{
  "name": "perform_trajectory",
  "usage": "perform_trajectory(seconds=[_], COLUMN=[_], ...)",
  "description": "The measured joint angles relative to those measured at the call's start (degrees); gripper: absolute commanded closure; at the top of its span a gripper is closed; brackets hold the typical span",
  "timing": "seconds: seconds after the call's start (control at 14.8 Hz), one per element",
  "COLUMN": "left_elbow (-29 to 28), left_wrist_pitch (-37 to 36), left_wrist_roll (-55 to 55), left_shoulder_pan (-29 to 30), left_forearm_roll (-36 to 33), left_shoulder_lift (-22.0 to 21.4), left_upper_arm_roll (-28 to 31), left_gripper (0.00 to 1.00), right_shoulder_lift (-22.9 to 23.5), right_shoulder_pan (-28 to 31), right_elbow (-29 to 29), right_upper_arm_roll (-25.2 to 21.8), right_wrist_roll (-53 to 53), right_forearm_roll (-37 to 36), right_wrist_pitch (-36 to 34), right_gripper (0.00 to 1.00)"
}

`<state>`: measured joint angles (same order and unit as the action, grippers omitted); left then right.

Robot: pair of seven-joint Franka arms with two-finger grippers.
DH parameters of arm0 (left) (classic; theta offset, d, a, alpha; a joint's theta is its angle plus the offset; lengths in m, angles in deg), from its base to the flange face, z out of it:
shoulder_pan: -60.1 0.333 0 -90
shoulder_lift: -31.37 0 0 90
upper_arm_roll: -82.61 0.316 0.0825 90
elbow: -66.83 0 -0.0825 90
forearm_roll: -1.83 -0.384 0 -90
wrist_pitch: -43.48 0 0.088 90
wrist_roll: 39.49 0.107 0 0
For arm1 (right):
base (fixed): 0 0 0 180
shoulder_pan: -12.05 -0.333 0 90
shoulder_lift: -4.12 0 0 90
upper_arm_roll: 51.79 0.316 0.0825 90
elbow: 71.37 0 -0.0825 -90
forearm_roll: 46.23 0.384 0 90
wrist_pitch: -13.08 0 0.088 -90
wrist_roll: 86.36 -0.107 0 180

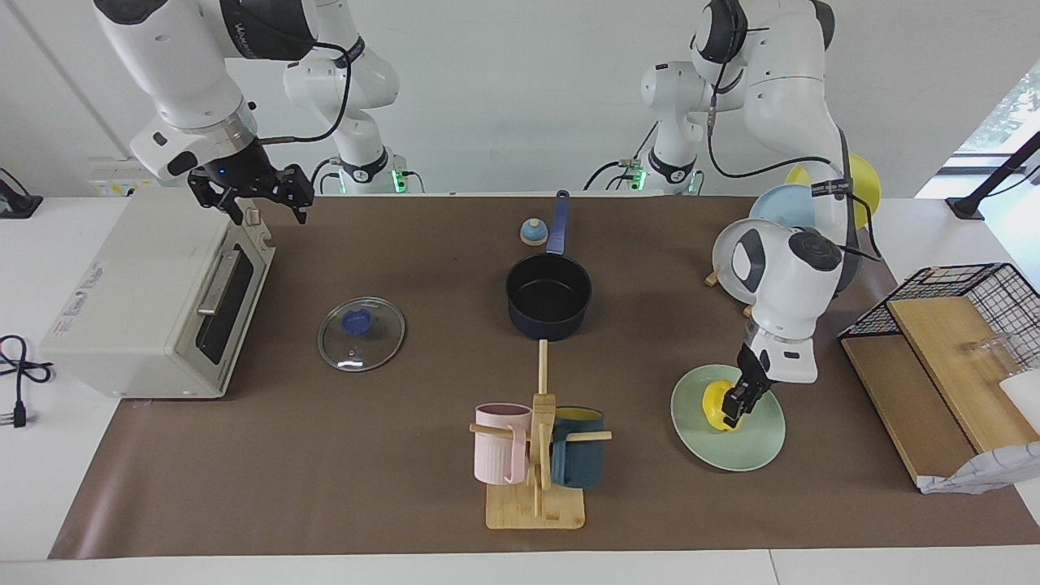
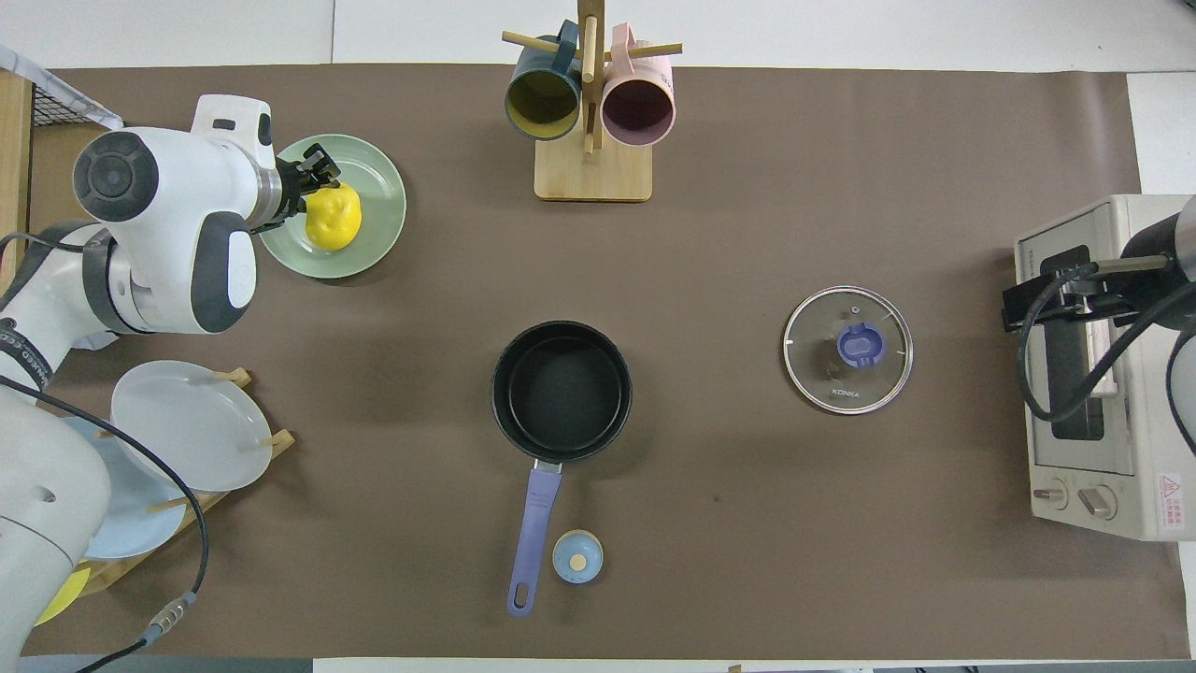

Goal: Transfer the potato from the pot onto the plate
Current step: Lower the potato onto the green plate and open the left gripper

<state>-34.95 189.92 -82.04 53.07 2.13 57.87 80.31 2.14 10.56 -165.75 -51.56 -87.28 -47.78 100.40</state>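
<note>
The yellow potato (image 1: 715,404) (image 2: 334,217) is over the mint-green plate (image 1: 747,451) (image 2: 378,201) toward the left arm's end of the table. My left gripper (image 1: 735,414) (image 2: 313,178) is low over the plate, holding the potato. The dark navy pot (image 1: 548,296) (image 2: 561,388) stands empty mid-table, its blue handle pointing toward the robots. My right gripper (image 1: 256,203) is open and waits over the toaster oven.
A toaster oven (image 1: 154,301) stands at the right arm's end. A glass lid (image 1: 361,333) lies between it and the pot. A mug tree (image 1: 536,455) stands farther out. A plate rack (image 1: 764,244), wire basket (image 1: 967,292) and small blue dome (image 1: 534,232) are also here.
</note>
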Motion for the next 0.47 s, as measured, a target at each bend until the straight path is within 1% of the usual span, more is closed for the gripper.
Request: perform_trajectory(seconds=[0.07, 0.13, 0.2, 0.27, 0.4, 0.47], left_elbow=[-0.13, -0.26, -0.32, -0.36, -0.39, -0.44], left_wrist_pitch=[0.0, 0.0, 0.0, 0.0, 0.0, -0.02], left_wrist_roll=[-0.52, -0.79, -0.89, -0.9, -0.89, -0.87], left_shoulder_pan=[-0.16, -0.22, -0.21, -0.22, -0.21, -0.21], left_forearm_roll=[0.0, 0.0, 0.0, 0.0, 0.0, -0.01], left_shoulder_lift=[-0.11, -0.17, -0.22, -0.24, -0.27, -0.27], left_upper_arm_roll=[0.0, -0.01, -0.01, -0.01, 0.0, 0.01], left_gripper=[1.0, 0.93, 0.7, 0.52, 0.0, 0.0], right_shoulder_lift=[0.0, 0.0, 0.0, 0.0, 0.0, 0.0], right_shoulder_pan=[0.0, 0.0, 0.0, 0.0, 0.0, 0.0], right_elbow=[0.0, 0.0, 0.0, 0.0, 0.0, 0.0], right_upper_arm_roll=[0.0, 0.0, 0.0, 0.0, 0.0, 0.0], right_wrist_roll=[0.0, 0.0, 0.0, 0.0, 0.0, 0.0], right_forearm_roll=[0.0, 0.0, 0.0, 0.0, 0.0, 0.0], right_wrist_pitch=[0.0, 0.0, 0.0, 0.0, 0.0, 0.0], right_gripper=[0.0, 0.0, 0.0, 0.0, 0.0, 0.0])
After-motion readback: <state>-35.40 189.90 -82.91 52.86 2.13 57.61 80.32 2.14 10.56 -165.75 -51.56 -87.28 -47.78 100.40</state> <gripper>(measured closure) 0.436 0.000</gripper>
